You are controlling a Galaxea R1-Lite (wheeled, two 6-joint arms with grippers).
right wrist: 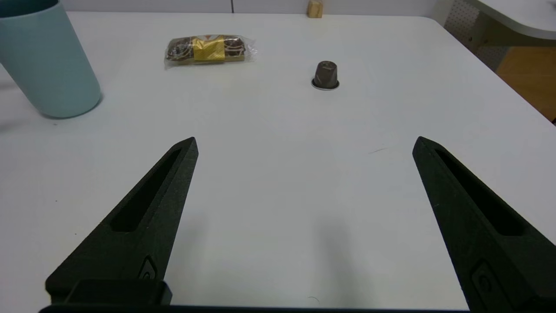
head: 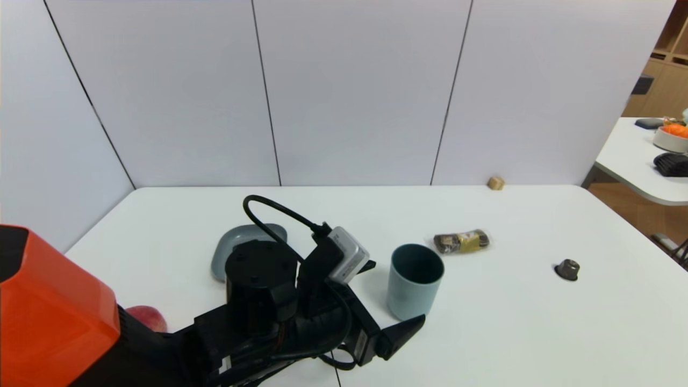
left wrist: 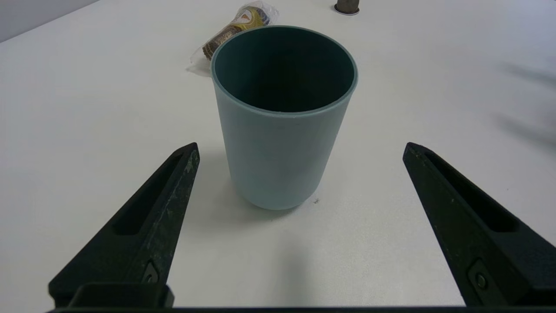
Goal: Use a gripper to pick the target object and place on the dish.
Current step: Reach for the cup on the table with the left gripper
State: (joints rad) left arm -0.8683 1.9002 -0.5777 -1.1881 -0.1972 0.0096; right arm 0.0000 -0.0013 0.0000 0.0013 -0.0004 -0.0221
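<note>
Big white bench (head: 510, 333) first, w/ everything standing on it. Robot's left arm reaches in over it, its hand (left wrist: 301, 148) spread wide w/ nothing in it, tips pointing at the cup. The right hand (right wrist: 307, 143) is out of the head view; by its own wrist view it's over bare bench, jaws wide apart too, nothing between, prob. parked.

Dish (head: 219, 258), grey-blue w/ a raised rim, sits on the robot's left side of the bench, partly hidden behind the left arm. Cup (head: 413, 295), light blue-grey, darker inside, stands upright just beyond the left hand's tips, approx. between them but not touched. Wrapped snack (head: 462, 242) lies just behind the cup; red fruit (head: 146, 318) is half hidden by the arm; then the small dark capsule (head: 567, 269) and a little wooden block (head: 495, 183) at the far edge.

Step in hand, I'd say: approach for the pick. Next move: ease fwd till the cup's walls are btwn the fingers, keep level, then close. Off-centre, one tip could nudge or tip it. Lift & carry to the dish come after.
</note>
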